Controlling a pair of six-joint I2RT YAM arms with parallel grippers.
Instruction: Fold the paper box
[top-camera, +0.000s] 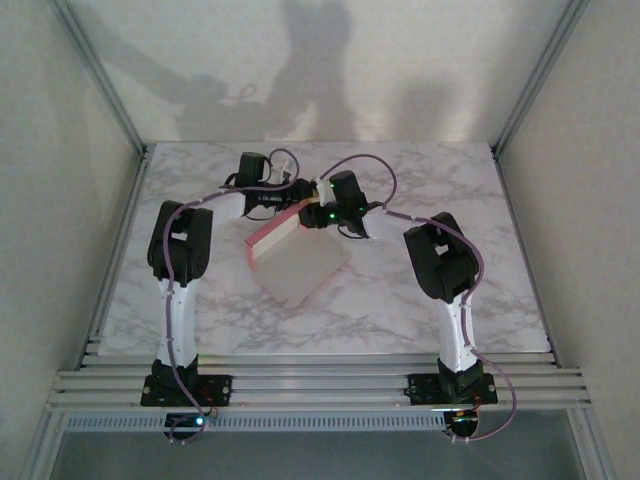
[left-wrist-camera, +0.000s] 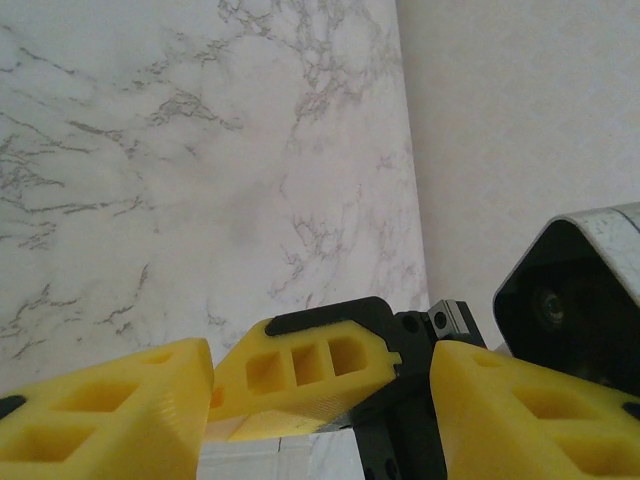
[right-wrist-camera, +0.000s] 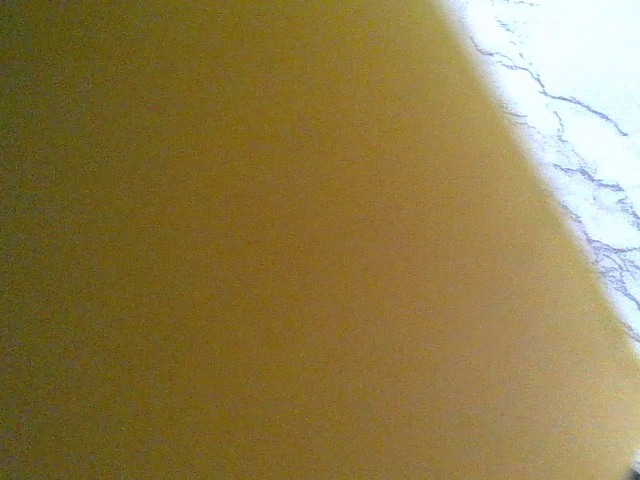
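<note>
Meeting at paper box (top-camera: 300, 262) | left gripper (left-wrist-camera: 320, 385) spread wide | right gripper (top-camera: 318, 205) unclear

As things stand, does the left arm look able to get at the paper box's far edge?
Probably yes. The left gripper sits at the far edge of the paper box, its fingers spread. A finger of the right gripper crowds the same gap, though.

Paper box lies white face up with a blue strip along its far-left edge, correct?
Not blue. The strip along the far-left edge of the paper box is pink, as the top external view shows; the white face is indeed up.
</note>
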